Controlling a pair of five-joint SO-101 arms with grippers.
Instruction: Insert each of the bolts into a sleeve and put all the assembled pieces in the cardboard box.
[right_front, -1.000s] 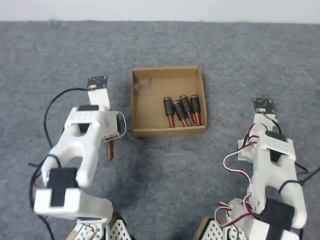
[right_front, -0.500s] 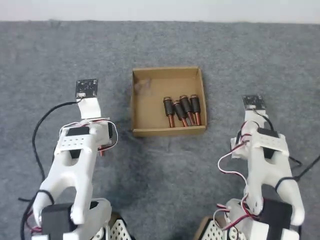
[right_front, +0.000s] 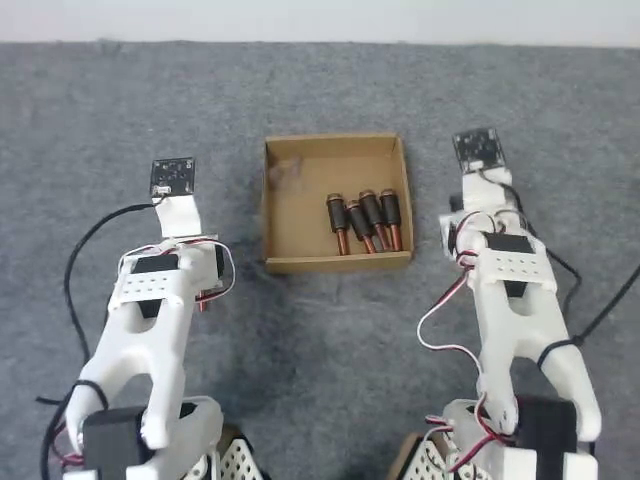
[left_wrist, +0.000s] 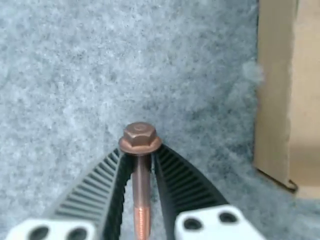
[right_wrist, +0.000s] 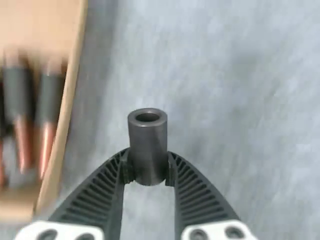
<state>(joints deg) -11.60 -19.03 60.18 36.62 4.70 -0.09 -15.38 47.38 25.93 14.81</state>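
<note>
My left gripper (left_wrist: 140, 154) is shut on a copper bolt (left_wrist: 140, 141), gripping the shank just under the hex head. In the high view this gripper (right_front: 206, 293) sits left of the cardboard box (right_front: 283, 160), near its front corner. My right gripper (right_wrist: 147, 161) is shut on a dark sleeve (right_wrist: 147, 137) whose open bore points away from the wrist. It hovers over the carpet close beside the box's right wall (right_wrist: 67, 120). Several assembled pieces (right_front: 365, 222) lie side by side inside the box.
Grey carpet (right_front: 330, 350) covers the whole table. Open carpet lies in front of the box between the two arms. The box wall (left_wrist: 272, 100) stands a short way from the bolt. Loose cables hang off both arms.
The right arm has swung forward and left, bringing the sleeve up beside the box's right wall. The left arm drew its bolt slightly left early on, then held still.
</note>
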